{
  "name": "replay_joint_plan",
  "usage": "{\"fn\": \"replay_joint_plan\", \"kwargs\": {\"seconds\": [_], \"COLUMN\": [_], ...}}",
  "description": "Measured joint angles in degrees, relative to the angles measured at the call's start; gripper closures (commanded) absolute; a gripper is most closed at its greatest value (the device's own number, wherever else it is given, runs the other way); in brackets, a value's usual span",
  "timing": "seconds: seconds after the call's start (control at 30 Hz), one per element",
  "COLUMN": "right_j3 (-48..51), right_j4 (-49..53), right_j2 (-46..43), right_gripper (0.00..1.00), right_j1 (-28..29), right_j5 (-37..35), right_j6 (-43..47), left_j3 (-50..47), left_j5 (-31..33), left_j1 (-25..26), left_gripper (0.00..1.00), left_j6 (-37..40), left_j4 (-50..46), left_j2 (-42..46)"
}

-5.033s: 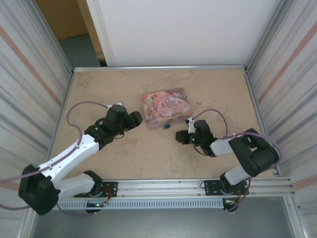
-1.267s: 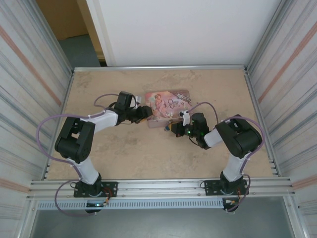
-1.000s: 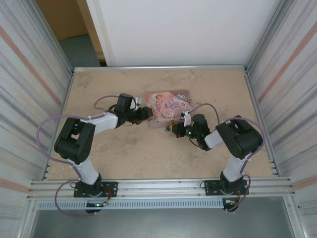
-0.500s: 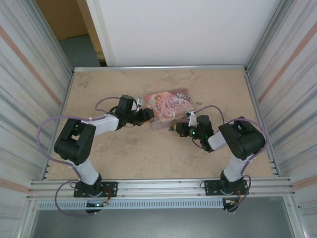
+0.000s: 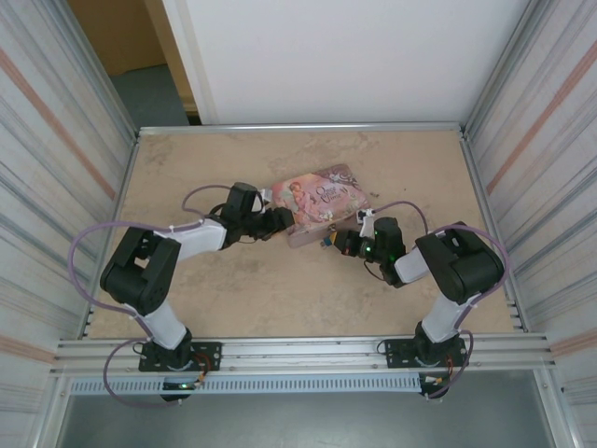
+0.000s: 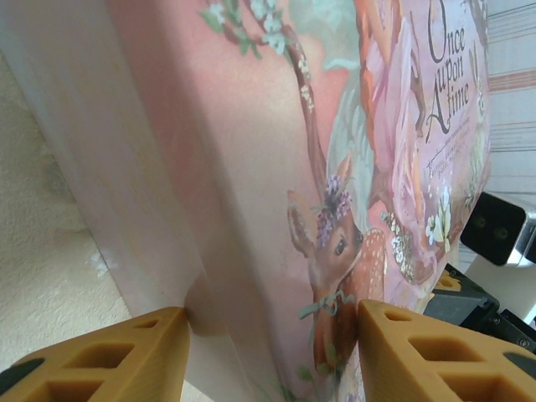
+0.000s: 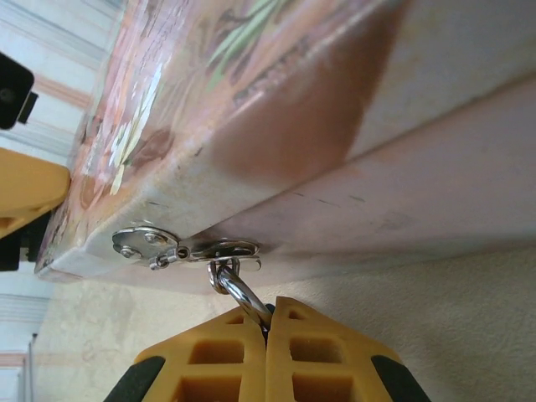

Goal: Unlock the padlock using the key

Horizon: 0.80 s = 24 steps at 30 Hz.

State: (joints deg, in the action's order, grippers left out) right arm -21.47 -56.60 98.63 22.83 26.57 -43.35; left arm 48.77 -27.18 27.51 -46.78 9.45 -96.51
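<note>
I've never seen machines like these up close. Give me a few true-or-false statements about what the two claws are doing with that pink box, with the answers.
1. The right gripper is shut on the silvery shackle of the padlock. True.
2. The padlock lies loose, apart from the tin. False: its shackle runs through the metal hasp on the wall of the pink tin.
3. The left gripper has one orange finger on each side of the pink tin. True.
4. The tin's lid is plain pink. False: it shows a fawn and the words "Once upon a time".
</note>
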Motion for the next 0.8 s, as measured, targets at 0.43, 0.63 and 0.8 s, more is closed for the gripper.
{"fn": "replay_joint_plan", "kwargs": {"seconds": [0.43,0.63,0.8], "right_j3": [-1.5,-2.1,-2.4], "right_j4": [3.3,4.2,4.4], "right_j2": [-1.2,-1.2,-1.2], "right_gripper": [1.00,1.00,1.00], "right_j1": [-0.7,-2.4,-3.3], "right_j5": [0.2,0.5,0.4], "right_j6": [-6.7,-9.2,-10.5], "left_j3": [-1.9,-2.6,-2.8], "left_j5": [0.3,0.2,0.3], "left_j1": [0.4,0.4,0.3], "left_gripper": [0.46,0.45,0.45], "left_j6": [0.0,0.1,0.2], "left_j4": [0.1,0.2,-0.2], "left_j2": [1.7,2.4,2.8]}}
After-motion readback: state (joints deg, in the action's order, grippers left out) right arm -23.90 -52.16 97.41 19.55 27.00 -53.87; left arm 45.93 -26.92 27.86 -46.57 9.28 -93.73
